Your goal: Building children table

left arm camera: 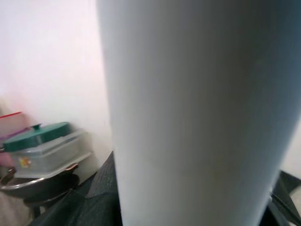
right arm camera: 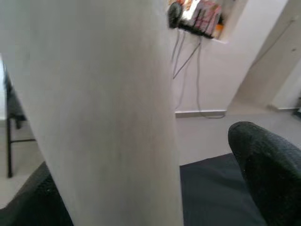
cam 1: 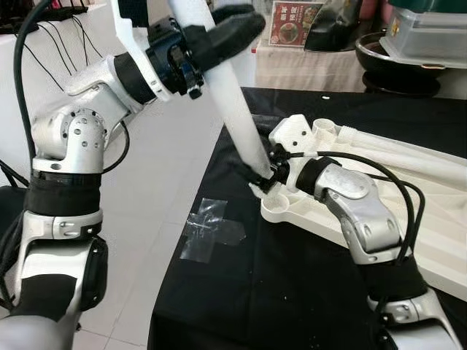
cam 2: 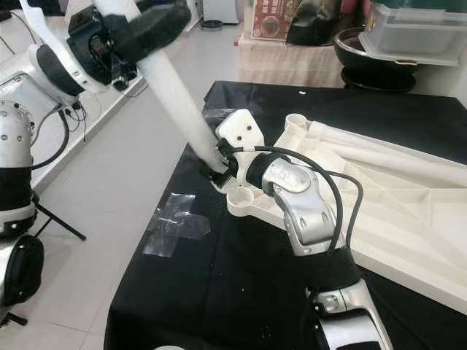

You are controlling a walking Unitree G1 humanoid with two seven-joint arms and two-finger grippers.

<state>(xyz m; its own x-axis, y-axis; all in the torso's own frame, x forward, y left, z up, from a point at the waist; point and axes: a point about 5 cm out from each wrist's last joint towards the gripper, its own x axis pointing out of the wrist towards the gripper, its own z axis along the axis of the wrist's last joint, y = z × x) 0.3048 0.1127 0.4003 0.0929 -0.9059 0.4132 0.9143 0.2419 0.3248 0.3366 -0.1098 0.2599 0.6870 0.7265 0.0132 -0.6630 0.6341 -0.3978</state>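
Table (cam 1: 292, 292): black cloth, white tabletop (cam 1: 408, 211) at 3 o'clock.
Floor (cam 1: 168, 146): pale tiles.
Left end effector (cam 1: 219, 36): clamps leg (cam 1: 237, 109).
Right end effector (cam 1: 271, 175): open around leg.

- One white table leg (cam 1: 233, 102), gripped by my left pincer.
- One white tabletop (cam 1: 408, 219) lying upside down on one black cloth (cam 1: 277, 292).
- One clear tape patch (cam 1: 208, 230).
- One green-lidded container (cam 1: 430, 29).
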